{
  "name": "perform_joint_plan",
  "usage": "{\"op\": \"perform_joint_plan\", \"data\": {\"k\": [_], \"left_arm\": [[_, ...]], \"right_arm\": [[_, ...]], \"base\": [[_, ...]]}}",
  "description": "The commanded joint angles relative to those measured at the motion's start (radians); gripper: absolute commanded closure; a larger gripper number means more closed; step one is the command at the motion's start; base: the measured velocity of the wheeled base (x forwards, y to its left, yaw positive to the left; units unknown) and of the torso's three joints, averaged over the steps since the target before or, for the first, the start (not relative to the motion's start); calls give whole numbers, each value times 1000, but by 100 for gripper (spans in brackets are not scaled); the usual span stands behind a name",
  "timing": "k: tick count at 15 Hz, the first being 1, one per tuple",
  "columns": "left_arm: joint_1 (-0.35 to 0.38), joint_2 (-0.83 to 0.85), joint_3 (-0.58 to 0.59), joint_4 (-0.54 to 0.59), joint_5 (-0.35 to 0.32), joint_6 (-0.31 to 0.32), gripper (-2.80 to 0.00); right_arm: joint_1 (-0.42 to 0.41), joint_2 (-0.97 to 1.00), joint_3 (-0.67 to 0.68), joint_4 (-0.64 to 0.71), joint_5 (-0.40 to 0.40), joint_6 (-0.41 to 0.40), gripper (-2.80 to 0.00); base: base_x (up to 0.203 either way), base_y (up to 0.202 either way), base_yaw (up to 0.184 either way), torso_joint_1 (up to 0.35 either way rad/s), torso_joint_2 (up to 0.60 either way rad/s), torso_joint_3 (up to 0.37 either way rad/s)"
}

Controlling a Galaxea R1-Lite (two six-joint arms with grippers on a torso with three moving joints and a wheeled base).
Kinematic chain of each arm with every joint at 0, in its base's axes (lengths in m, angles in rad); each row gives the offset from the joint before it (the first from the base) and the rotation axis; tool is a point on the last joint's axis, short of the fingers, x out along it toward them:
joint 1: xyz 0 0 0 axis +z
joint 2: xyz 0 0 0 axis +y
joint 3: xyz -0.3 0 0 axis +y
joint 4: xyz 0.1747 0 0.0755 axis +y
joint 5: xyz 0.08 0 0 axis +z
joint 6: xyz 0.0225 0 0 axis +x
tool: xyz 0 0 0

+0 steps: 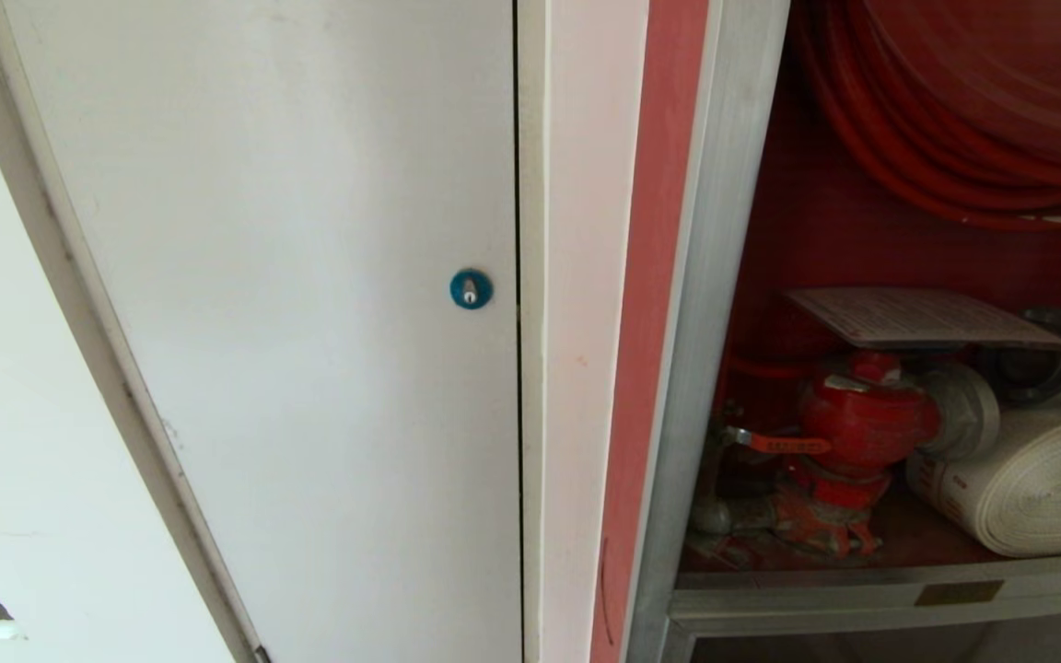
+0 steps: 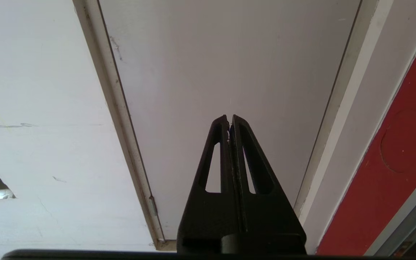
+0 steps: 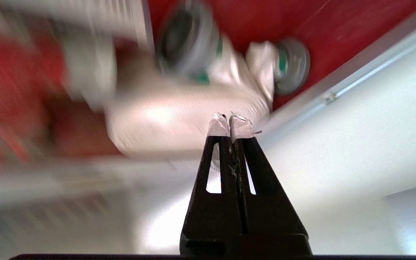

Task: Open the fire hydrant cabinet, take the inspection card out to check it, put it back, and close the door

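The fire hydrant cabinet [image 1: 724,276] stands open at the right of the head view, its red inside showing. The inspection card [image 1: 917,318], pale and lined, lies flat on top of the red valve [image 1: 862,424]. Beside the valve sits the white rolled hose [image 1: 1037,479], and the red hose reel [image 1: 973,110] hangs above. The door is out of view. My right gripper [image 3: 229,119] is shut with nothing in it, its taped tips pointing at the rolled hose [image 3: 164,115] from just outside the cabinet. My left gripper [image 2: 229,117] is shut and empty, facing the white panel.
A plain white panel [image 1: 291,276] with a blue round lock [image 1: 471,288] fills the left of the head view. A white post and a red strip [image 1: 655,276] separate it from the cabinet. The cabinet's silver sill [image 1: 862,589] runs below the valve.
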Motion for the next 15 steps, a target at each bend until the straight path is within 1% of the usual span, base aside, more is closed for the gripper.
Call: {"op": "perform_joint_plan", "data": {"k": [1, 3, 5, 7, 9, 10, 12, 13, 14, 15], "left_arm": [[0, 1, 0, 0, 0, 0, 0], [0, 1, 0, 0, 0, 0, 0], [0, 1, 0, 0, 0, 0, 0], [0, 1, 0, 0, 0, 0, 0], [0, 1, 0, 0, 0, 0, 0], [0, 1, 0, 0, 0, 0, 0], [0, 1, 0, 0, 0, 0, 0], [0, 1, 0, 0, 0, 0, 0], [0, 1, 0, 0, 0, 0, 0], [0, 1, 0, 0, 0, 0, 0]], "right_arm": [[-32, 76, -38, 33, 24, -163, 0], [-43, 116, -76, 48, 50, -305, 0], [-44, 128, -106, 94, 65, -444, 0], [-46, 135, -139, 131, 129, -622, 0], [-46, 155, -174, 143, 157, -788, 0], [-36, 159, -181, 142, 194, -841, 0], [-2, 165, -184, 144, 311, -887, 0], [4, 164, -184, 153, 322, -918, 0], [3, 164, -185, 174, 325, -978, 0], [1, 160, -185, 221, 331, -1015, 0]], "base": [[0, 0, 0, 0, 0, 0], [0, 0, 0, 0, 0, 0], [0, 0, 0, 0, 0, 0], [0, 0, 0, 0, 0, 0], [0, 0, 0, 0, 0, 0], [0, 0, 0, 0, 0, 0], [0, 0, 0, 0, 0, 0], [0, 0, 0, 0, 0, 0], [0, 0, 0, 0, 0, 0], [0, 0, 0, 0, 0, 0]]}}
